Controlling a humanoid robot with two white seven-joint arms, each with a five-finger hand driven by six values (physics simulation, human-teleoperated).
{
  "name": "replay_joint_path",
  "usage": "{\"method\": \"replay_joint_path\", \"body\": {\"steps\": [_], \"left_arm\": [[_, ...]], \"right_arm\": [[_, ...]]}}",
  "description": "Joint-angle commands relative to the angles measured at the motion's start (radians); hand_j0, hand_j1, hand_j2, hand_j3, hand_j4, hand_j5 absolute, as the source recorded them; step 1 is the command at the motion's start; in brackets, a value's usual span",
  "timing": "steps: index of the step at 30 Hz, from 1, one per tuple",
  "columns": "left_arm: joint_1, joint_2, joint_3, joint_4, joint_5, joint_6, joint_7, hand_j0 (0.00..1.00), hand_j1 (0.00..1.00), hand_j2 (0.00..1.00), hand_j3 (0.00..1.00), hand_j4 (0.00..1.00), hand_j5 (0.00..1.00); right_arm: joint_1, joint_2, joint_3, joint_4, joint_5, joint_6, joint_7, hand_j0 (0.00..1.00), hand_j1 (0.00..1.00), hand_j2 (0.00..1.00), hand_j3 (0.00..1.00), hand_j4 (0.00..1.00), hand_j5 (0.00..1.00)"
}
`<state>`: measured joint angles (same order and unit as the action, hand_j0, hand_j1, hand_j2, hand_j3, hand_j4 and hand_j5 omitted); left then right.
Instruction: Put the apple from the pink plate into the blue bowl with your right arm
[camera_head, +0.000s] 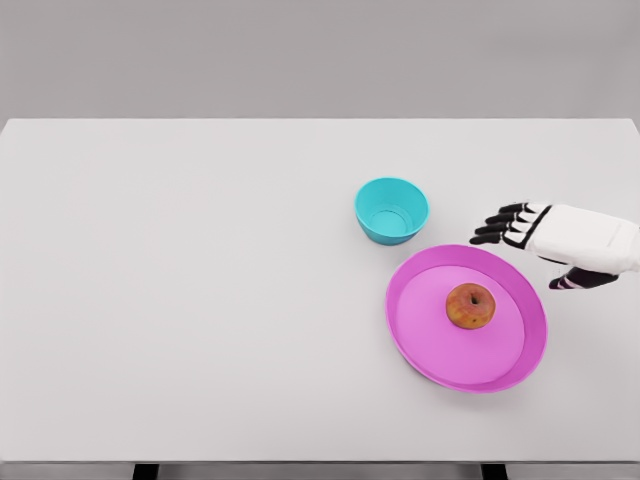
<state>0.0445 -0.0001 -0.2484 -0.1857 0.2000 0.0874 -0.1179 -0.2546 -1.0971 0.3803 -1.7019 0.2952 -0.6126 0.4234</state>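
A round red-and-yellow apple (470, 306) sits stem-up on the flat floor of a shallow round pink plate (425, 340) at the lower right of the frame, resting slightly right of the plate's middle on the white rectangular table (200, 300). A small round blue bowl (391, 210) stands just above and left of the plate, close to its rim. The white right hand (540, 245) enters from the right edge, beside the plate's upper right rim, its black-tipped fingers (497, 226) spread apart and holding nothing

No readable text, label or number shows anywhere.
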Motion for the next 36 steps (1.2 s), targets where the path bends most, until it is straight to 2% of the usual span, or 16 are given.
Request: {"method": "replay_joint_path", "body": {"steps": [1, 4, 18, 29, 36], "left_arm": [[0.0, 0.0, 0.0, 0.0, 0.001, 0.0, 0.0, 1.0, 1.0, 1.0, 1.0, 1.0, 1.0], [0.0, 0.0, 0.0, 0.0, -0.001, 0.0, 0.0, 1.0, 1.0, 1.0, 1.0, 1.0, 1.0], [0.0, 0.0, 0.0, 0.0, -0.001, 0.0, 0.0, 1.0, 1.0, 1.0, 1.0, 1.0, 1.0], [0.0, 0.0, 0.0, 0.0, 0.001, 0.0, 0.0, 1.0, 1.0, 1.0, 1.0, 1.0, 1.0], [0.0, 0.0, 0.0, 0.0, -0.001, 0.0, 0.0, 1.0, 1.0, 1.0, 1.0, 1.0, 1.0]], "right_arm": [[0.0, 0.006, 0.014, -0.01, -0.007, 0.002, 0.083, 1.0, 1.0, 1.0, 1.0, 1.0, 1.0], [-0.003, 0.01, 0.051, -0.01, -0.007, 0.002, 0.087, 1.0, 1.0, 1.0, 1.0, 1.0, 1.0], [-0.015, 0.091, 0.103, 0.019, 0.001, 0.002, 0.107, 1.0, 1.0, 1.0, 1.0, 1.0, 1.0], [-0.087, 0.129, 0.192, 0.076, 0.002, 0.002, 0.107, 1.0, 1.0, 1.0, 1.0, 1.0, 1.0], [-0.098, 0.131, 0.197, 0.074, 0.002, 0.002, 0.107, 1.0, 1.0, 1.0, 1.0, 1.0, 1.0]]}}
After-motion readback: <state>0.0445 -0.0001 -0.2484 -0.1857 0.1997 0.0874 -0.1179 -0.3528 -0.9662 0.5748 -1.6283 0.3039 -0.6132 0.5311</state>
